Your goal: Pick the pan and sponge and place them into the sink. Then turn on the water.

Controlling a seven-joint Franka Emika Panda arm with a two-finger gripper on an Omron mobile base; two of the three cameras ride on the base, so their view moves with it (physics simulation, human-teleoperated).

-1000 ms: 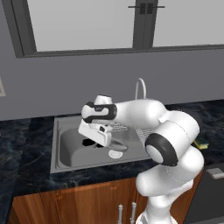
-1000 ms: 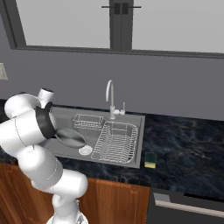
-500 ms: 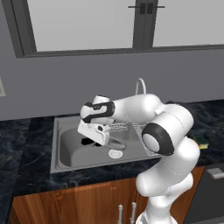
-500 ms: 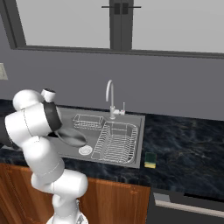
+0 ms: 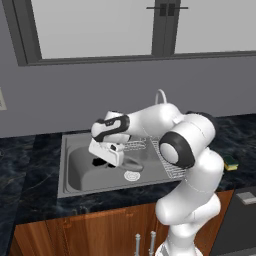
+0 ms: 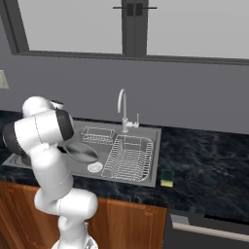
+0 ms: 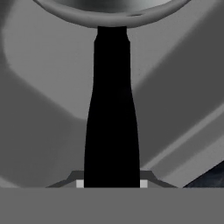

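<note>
The arm reaches left and down over the sink (image 5: pixel 70 172), its gripper (image 5: pixel 100 161) low in the basin and clamped on the black handle of the pan (image 6: pixel 81 152) (handle end hidden between the fingers). The pan's bowl sits inside the sink, cut off atop the hand view. The sponge (image 6: pixel 167 176) lies on the counter right of the sink.

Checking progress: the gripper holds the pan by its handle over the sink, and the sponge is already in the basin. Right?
Not quite. The sponge lies on the counter right of the sink, as the right base view shows. The gripper does hold the pan by its handle over the sink.
</note>
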